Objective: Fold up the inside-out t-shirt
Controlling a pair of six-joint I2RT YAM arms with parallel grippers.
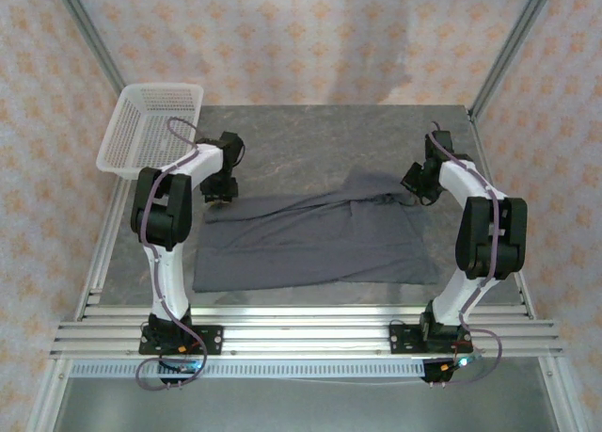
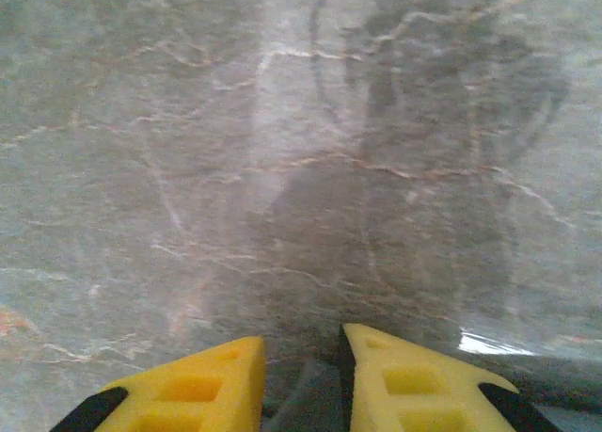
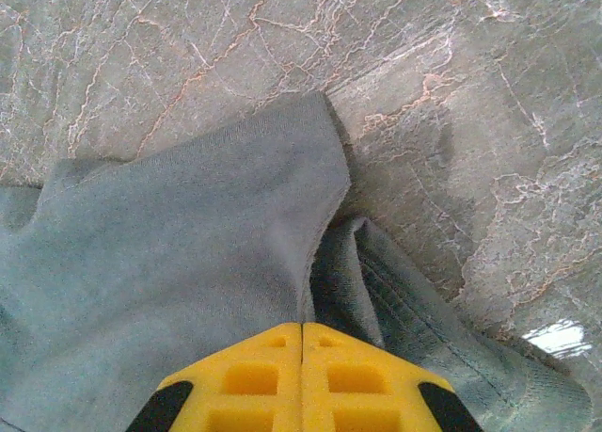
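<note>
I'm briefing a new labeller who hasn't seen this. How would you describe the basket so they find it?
Start at the grey marbled table. At its far left corner, beyond the left arm, sits the basket. It alone is white, rigid and meshed; the t-shirt is dark, limp cloth.

The left tool [image 2: 301,345] reaches in low over the grey, veined counter [image 2: 141,168]. Its two yellow fingers [image 2: 202,387] have black backs and stand a narrow gap apart. Something grey and blurred sits down in that gap; what it is cannot be told. A broad dark shadow [image 2: 442,140] lies on the counter ahead of the tool, and a small bright glint [image 2: 489,343] lies just beside the right-hand finger.
</note>
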